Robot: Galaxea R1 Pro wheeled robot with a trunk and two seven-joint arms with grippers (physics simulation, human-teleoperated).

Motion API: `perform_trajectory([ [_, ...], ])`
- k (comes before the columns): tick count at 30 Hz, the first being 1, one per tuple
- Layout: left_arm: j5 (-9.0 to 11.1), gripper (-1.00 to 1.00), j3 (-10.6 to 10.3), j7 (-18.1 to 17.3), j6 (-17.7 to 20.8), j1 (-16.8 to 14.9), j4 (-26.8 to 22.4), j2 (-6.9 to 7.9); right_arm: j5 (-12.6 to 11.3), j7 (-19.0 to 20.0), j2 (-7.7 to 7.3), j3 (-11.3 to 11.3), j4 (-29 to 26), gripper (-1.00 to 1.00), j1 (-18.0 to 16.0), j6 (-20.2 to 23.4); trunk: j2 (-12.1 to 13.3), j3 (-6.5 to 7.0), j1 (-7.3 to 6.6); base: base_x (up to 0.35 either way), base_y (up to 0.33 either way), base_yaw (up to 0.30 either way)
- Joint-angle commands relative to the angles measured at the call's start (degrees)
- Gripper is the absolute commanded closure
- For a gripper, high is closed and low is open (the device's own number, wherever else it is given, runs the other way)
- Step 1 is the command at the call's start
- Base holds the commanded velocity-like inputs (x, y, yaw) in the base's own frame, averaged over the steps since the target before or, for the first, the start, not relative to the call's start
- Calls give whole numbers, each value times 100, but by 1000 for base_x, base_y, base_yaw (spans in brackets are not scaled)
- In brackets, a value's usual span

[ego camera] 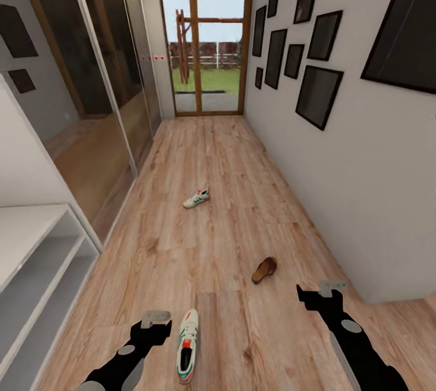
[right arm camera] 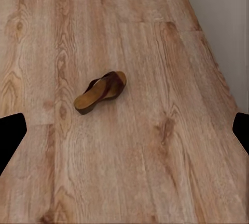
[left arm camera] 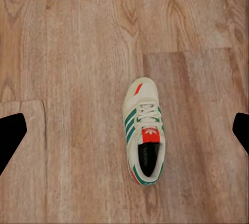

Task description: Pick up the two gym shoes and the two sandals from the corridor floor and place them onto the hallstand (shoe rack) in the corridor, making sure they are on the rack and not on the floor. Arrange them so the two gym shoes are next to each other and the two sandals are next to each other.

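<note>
One white gym shoe (ego camera: 188,347) with green stripes lies on the corridor floor (ego camera: 230,155) just right of my left gripper (ego camera: 157,325), which is open; the left wrist view has that shoe (left arm camera: 143,133) between the spread fingertips (left arm camera: 13,133), well below them. A second gym shoe (ego camera: 197,198) lies farther down the corridor. A brown sandal (ego camera: 264,269) rests on its sole ahead and left of my open right gripper (ego camera: 321,295), and lies on the planks (right arm camera: 100,92) in the right wrist view. The hallstand (ego camera: 30,239) stands at the left edge.
Mirrored sliding doors (ego camera: 103,106) line the left wall beyond the hallstand. Several dark picture frames (ego camera: 318,94) hang on the right wall, which runs close beside my right arm. A glazed door (ego camera: 206,46) closes the far end of the corridor.
</note>
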Motion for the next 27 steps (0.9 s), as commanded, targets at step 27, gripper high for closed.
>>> perform_trajectory([
  [27, -3, -100, -5, 3, -46, -4, -4, 7, 1, -3, 5, 0, -8, -100, -2, 39, -2, -5, 1, -19, -262, -232],
])
